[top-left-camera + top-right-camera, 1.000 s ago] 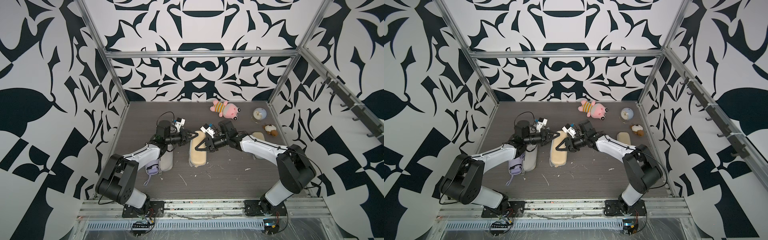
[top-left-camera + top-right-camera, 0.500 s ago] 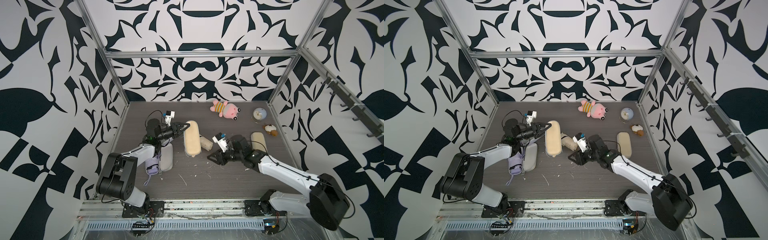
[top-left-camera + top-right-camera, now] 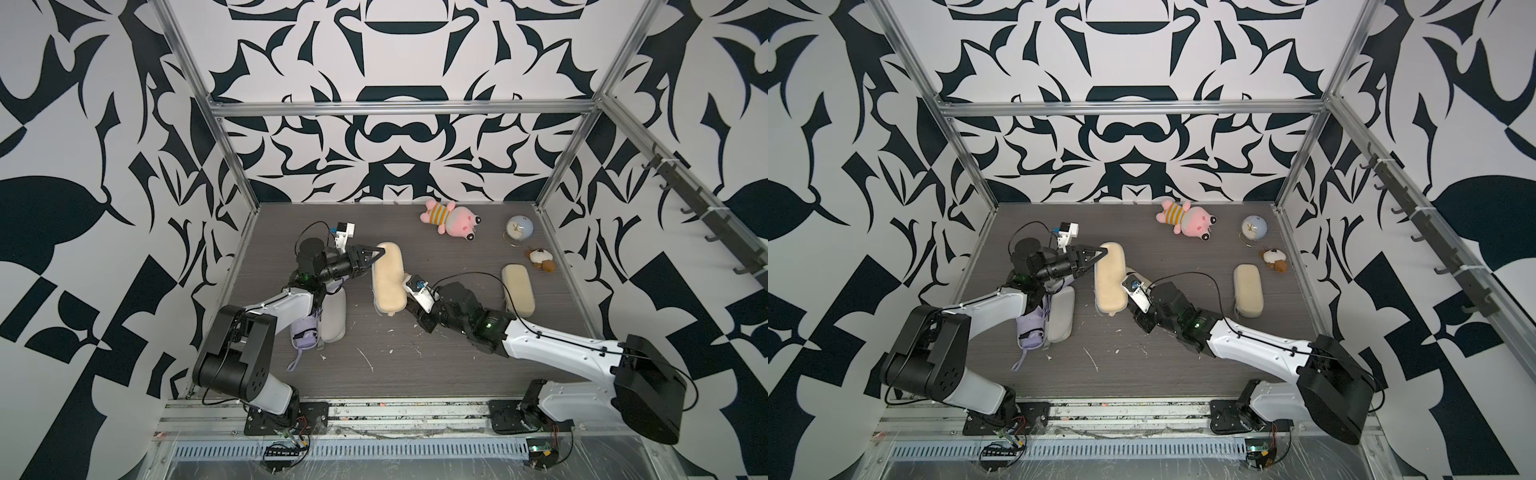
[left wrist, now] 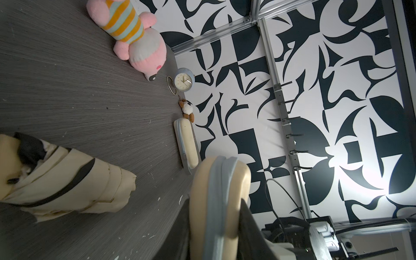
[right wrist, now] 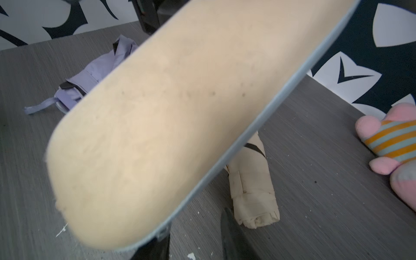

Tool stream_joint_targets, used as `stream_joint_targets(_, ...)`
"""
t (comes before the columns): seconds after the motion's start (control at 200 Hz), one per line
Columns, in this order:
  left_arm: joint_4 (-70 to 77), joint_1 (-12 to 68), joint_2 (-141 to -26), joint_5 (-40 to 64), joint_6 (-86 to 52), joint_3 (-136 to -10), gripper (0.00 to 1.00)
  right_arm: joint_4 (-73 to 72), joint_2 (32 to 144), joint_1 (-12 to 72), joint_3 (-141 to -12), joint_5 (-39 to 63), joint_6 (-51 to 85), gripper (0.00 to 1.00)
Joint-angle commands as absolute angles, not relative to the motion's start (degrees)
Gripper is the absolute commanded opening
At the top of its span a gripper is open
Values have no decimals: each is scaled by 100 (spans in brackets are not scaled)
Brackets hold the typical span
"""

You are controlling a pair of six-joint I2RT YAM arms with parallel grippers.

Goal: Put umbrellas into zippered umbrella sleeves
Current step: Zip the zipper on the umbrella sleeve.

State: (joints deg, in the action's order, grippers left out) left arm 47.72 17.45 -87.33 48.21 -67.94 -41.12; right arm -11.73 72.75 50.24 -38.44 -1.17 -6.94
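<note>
A beige zippered umbrella sleeve (image 3: 388, 278) (image 3: 1109, 276) hangs tilted above the floor, its two halves together. My left gripper (image 3: 372, 259) (image 4: 216, 225) is shut on its far end. My right gripper (image 3: 412, 311) (image 5: 195, 245) stands open at the sleeve's near end, and floor shows between its fingers. One finger sits under the zip edge. A cream umbrella (image 5: 252, 180) (image 4: 67, 180) lies on the floor beside the lifted sleeve. A lavender umbrella (image 3: 305, 332) (image 5: 96, 69) lies by my left arm against a pale grey sleeve half (image 3: 334, 316).
Another beige sleeve (image 3: 517, 291) (image 4: 188, 144) lies shut near the right wall. A pink plush toy (image 3: 451, 216), a small round clock (image 3: 519, 228) and a little plush dog (image 3: 540, 259) sit at the back right. Patterned walls with metal posts enclose the grey floor.
My left gripper lifted the beige sleeve up and back, uncovering the cream umbrella. My right arm drew back, then returned to the sleeve's near end with its jaws narrower.
</note>
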Motion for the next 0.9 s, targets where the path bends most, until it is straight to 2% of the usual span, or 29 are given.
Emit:
stream_joint_targets(0.0,5082,1791,-8754,4848,-6916,-4346,0,-1625,7285,5059,-4128,-287,-1078,32)
stream_joint_targets(0.34,5099,1863,-8827,4819,-6971,-4305,0,-2098,7354,5189,-4080,120,-1404,22)
stream_joint_targets(0.49,5067,1863,-8848,4829,-6979,-4342,0,-2103,7389,5302,-4075,197,-1733,10)
stream_joint_targets(0.57,5021,1839,-8857,4816,-6957,-4359,0,-1961,7376,5344,-4085,195,-1858,0)
stream_joint_targets(0.895,4948,1397,-8701,4091,-6858,-4137,0,-1075,7006,5748,-3778,-17,-2002,0)
